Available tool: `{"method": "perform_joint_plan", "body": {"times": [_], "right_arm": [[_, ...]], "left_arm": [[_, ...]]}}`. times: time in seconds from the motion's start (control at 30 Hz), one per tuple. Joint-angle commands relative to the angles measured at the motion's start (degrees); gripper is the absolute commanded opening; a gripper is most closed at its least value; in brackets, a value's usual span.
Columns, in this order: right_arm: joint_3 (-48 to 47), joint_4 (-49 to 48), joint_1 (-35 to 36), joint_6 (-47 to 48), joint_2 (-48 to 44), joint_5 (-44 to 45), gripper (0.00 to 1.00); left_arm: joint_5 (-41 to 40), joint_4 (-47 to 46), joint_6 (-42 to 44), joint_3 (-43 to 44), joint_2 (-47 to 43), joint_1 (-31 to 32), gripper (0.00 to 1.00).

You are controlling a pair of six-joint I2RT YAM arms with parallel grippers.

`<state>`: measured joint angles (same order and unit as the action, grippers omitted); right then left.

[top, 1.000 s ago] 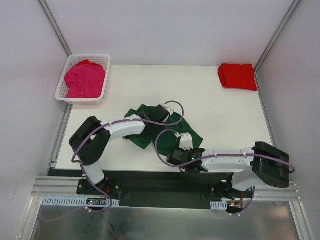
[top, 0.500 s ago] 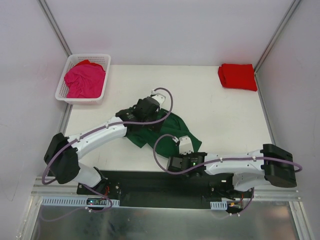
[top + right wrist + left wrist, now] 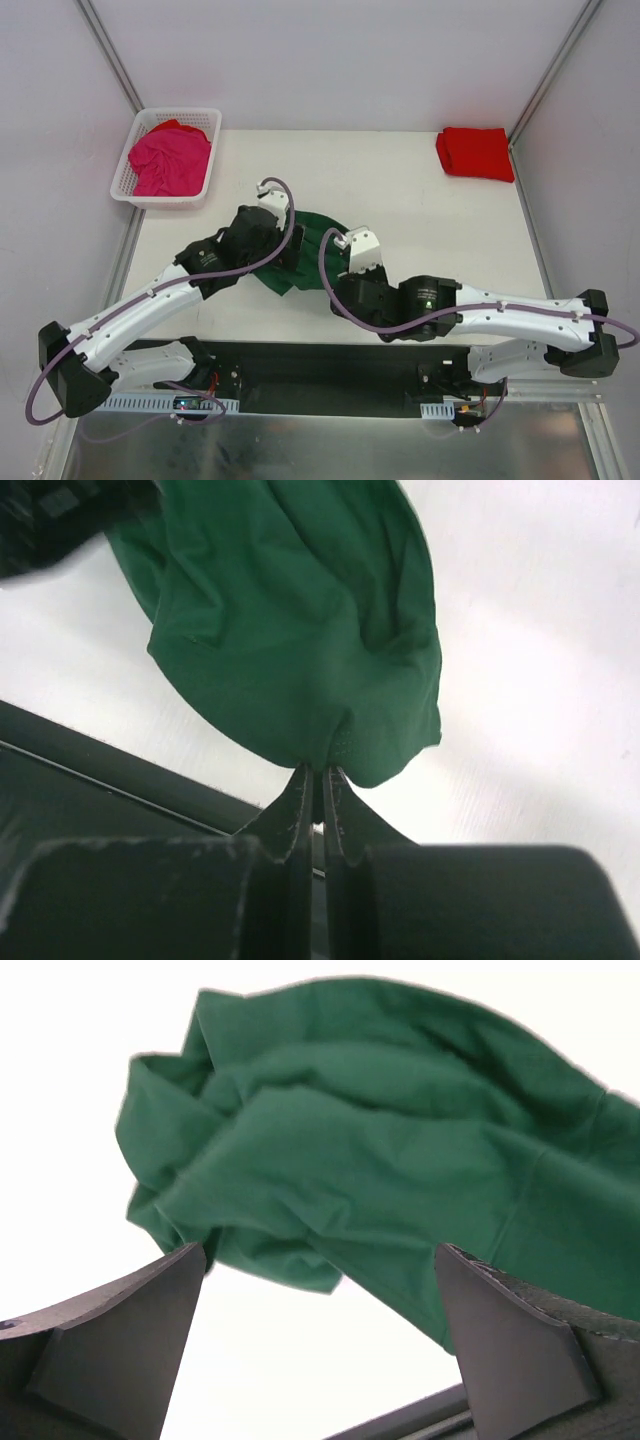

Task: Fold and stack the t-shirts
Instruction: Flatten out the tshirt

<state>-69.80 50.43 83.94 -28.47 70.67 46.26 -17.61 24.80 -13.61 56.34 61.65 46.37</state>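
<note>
Left tool [image 3: 318, 1290]: spread, empty.
Right tool [image 3: 320, 772]: pinching green t-shirt [image 3: 290, 620] edge.
Risk: I fear this thin pinch slips and the shirt bunches.

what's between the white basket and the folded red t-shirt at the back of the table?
Nothing. The top view shows only bare table between the basket and the red t-shirt.

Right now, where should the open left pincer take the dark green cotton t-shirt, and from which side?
Probably the dark green cotton t-shirt by its bunched fold nearest the left pincer, coming straight down: it bulges, clear of the shut right pincer.
</note>
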Motion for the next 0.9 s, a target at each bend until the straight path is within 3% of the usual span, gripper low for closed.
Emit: {"method": "perform_joint_plan", "body": {"times": [0.0,0.27,0.5,0.87], "right_arm": [[-7.2,-2.6,0.3,15.1,-1.2,5.0,0.01],[-18.3,-8.7,-1.4,34.3,-0.2,5.7,0.02],[-26.1,-14.1,-3.0,45.3,0.4,4.2,0.01],[-27.2,-14.9,-6.4,47.0,0.0,7.8,0.01]], "left_arm": [[2.5,1.8,-4.8,-3.9,-3.3,-0.6,0.99],[3.9,1.8,-8.0,-7.6,-8.3,-0.1,0.99],[3.2,1.8,-10.9,-11.5,-12.1,1.4,0.99],[3.2,1.6,-15.6,-16.9,-15.8,2.1,0.99]]}}
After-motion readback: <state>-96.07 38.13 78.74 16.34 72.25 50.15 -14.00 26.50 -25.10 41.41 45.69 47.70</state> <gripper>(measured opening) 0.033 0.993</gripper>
